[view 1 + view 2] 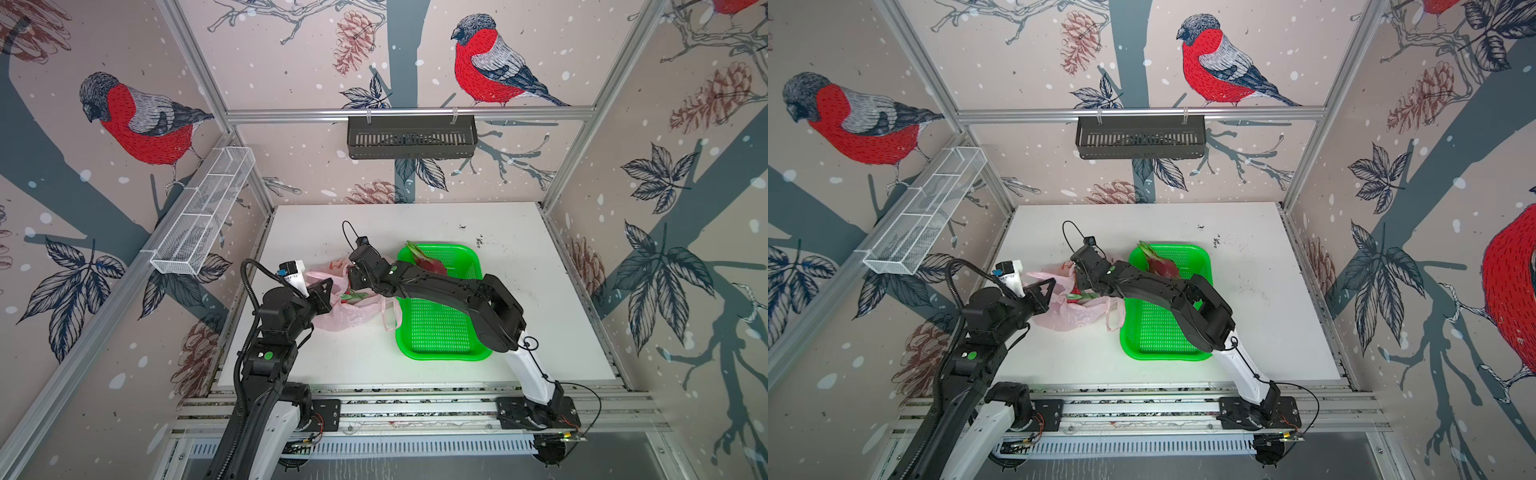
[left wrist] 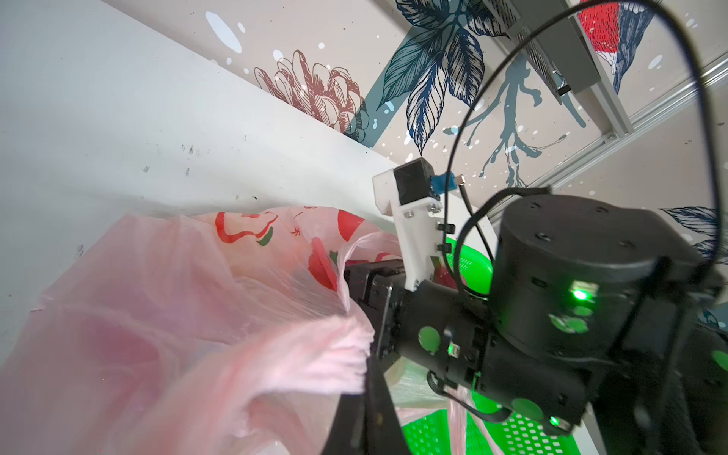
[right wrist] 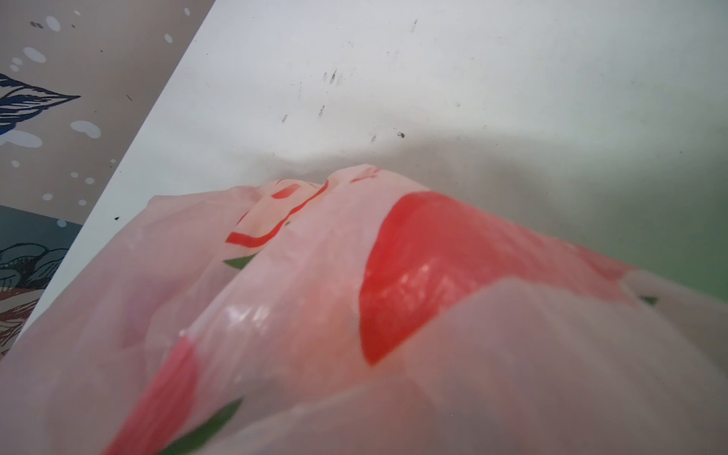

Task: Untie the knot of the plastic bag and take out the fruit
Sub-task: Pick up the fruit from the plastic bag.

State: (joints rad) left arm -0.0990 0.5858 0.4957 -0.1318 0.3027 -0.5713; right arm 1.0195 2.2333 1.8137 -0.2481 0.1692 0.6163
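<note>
The counter (image 1: 415, 374) carries a green tray (image 1: 436, 336). At its nine o'clock lies the plastic bag (image 1: 353, 319), with fruit (image 1: 354, 296) inside. A dragon fruit (image 1: 428, 262) sits at the tray's eleven o'clock. The left end effector (image 1: 330, 296) is closed, pinching the bag's rim. The right end effector (image 1: 354, 286) reaches inside, and I cannot tell how far open it is.

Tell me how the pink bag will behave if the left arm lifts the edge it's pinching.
Probably floppy: the plastic bag is thin crinkled film, bunched in the left gripper, so it should stretch and sag. The dragon fruit inside likely weighs it down, so only the edge may rise.
</note>
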